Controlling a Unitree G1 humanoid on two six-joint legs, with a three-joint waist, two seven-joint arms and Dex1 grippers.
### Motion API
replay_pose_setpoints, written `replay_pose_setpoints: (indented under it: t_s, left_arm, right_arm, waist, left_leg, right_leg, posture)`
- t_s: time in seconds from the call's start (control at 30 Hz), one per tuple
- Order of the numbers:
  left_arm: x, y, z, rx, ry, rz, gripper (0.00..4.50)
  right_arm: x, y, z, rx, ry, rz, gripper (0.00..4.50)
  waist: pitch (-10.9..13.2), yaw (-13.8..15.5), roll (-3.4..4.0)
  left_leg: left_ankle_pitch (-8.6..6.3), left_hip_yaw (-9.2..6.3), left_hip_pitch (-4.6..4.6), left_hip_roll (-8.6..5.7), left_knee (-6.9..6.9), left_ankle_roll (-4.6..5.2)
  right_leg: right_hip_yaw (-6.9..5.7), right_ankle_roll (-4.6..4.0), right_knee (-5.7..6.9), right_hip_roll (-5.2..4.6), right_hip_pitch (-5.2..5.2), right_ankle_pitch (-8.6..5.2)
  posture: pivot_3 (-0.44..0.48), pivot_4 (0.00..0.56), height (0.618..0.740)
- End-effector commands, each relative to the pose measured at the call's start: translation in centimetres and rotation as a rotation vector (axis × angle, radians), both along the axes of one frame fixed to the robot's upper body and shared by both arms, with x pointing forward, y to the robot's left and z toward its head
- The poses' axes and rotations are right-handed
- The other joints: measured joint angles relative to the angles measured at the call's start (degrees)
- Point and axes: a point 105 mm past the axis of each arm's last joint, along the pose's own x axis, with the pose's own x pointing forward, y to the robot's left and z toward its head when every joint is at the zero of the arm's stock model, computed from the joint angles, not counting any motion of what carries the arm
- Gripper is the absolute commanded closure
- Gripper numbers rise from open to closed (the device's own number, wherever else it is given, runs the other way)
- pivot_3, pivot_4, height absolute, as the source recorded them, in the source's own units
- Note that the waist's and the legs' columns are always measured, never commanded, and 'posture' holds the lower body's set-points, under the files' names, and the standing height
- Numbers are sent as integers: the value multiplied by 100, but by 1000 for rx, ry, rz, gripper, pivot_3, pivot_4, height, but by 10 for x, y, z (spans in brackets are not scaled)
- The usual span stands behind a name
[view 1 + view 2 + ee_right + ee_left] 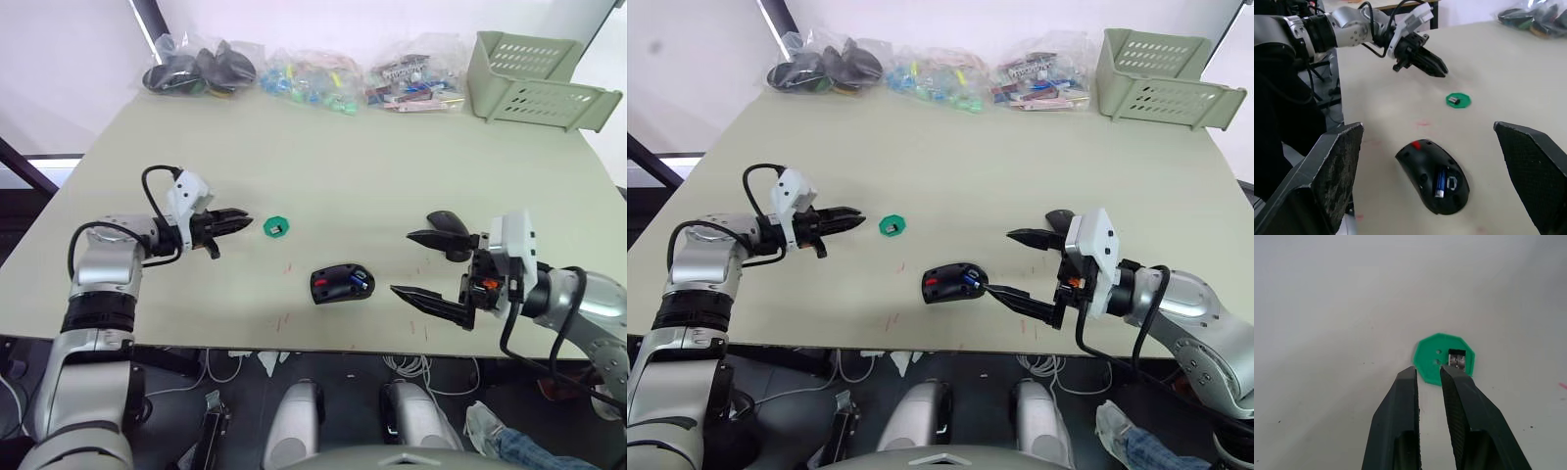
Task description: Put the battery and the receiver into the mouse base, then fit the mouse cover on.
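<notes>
I see the mouse base (342, 284) lying near the front edge of the table (372, 166), roughly midway along that edge, with its inner compartments facing up. The battery (1440, 182) sits in a compartment of the mouse base, its blue body visible in the right wrist view. The receiver (1457, 358) rests on a green disc (276, 227), which lies on the surface to the left of the mouse base and well apart from it. My left gripper (235, 222) hovers just beside the green disc on its left side, fingers pointing toward it and set narrow, with only a slim gap between them; they hold nothing. In the left wrist view one fingertip overlaps the near rim of the disc, close to the receiver. My right gripper (424, 263) is positioned to the right of the mouse base with its jaws spread wide and empty. The mouse cover (448, 222) lies on the surface right of the mouse base, just beyond the upper finger of that gripper. Along the far edge I see three clear bags of parts (304, 70) and a pale green basket (534, 83) at the far right corner.
</notes>
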Motion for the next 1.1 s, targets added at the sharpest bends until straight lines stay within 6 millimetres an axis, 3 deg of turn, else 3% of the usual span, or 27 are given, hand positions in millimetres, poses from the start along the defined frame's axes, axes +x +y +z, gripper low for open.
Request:
replay_pose_setpoints:
  t_s: [0.03, 0.37, 1.1]
  left_arm:
    - [5, -8, 3, 12, -4, -48, 3675]
    - [13, -23, -6, 57, 24, -117, 3675]
    - [15, -22, -8, 102, 29, -145, 3675]
  right_arm:
    - [-11, -15, 10, 15, -58, -50, 0]
    - [-25, -23, 0, 14, -39, -113, 0]
    - [-30, -26, -8, -3, -41, -167, 0]
  waist:
    - [0, -5, -3]
    - [1, -68, -5]
    - [1, -50, -6]
  left_leg:
    - [0, 2, 0, 2, 0, 0]
    - [0, 4, 7, 5, 0, 0]
    - [0, 3, 4, 4, 2, 0]
  right_leg:
    - [1, 0, -1, 2, -1, 0]
    - [6, 10, 5, 8, -1, -5]
    - [5, 9, 5, 6, -1, -5]
  posture:
    - [0, 150, 740]
    - [0, 150, 740]
    - [0, 150, 740]
